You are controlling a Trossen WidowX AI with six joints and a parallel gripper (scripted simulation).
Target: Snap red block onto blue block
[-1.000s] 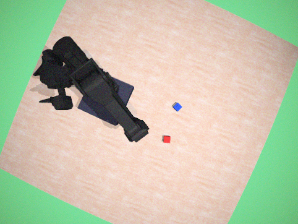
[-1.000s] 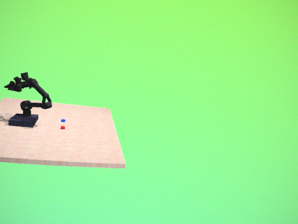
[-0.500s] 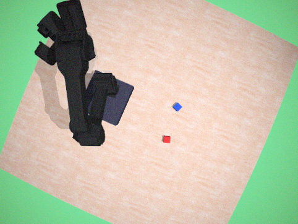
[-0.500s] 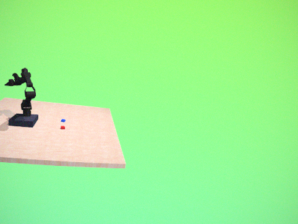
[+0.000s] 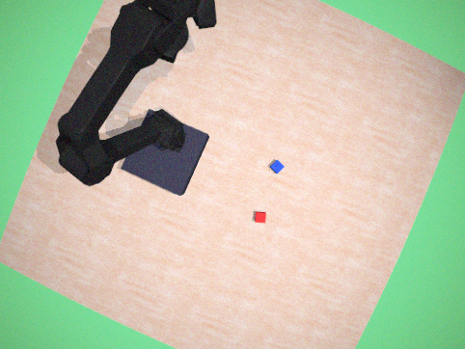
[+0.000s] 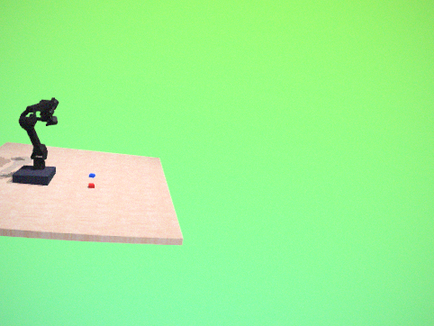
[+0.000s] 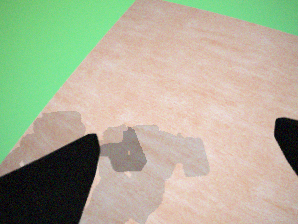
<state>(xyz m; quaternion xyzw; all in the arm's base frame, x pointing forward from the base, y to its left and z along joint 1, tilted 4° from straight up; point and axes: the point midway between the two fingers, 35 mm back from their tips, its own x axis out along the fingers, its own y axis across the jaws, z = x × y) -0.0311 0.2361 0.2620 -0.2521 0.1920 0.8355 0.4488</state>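
The gripper is spread wide and pinches nothing. Well apart from it, the red block lies on the table near the blue block. It is probably light and stiff; take it by two opposite sides, top left free.

Black jointed arm, raised and bent.
From above, forearm toward one o'clock; black two-fingered tool wide open.
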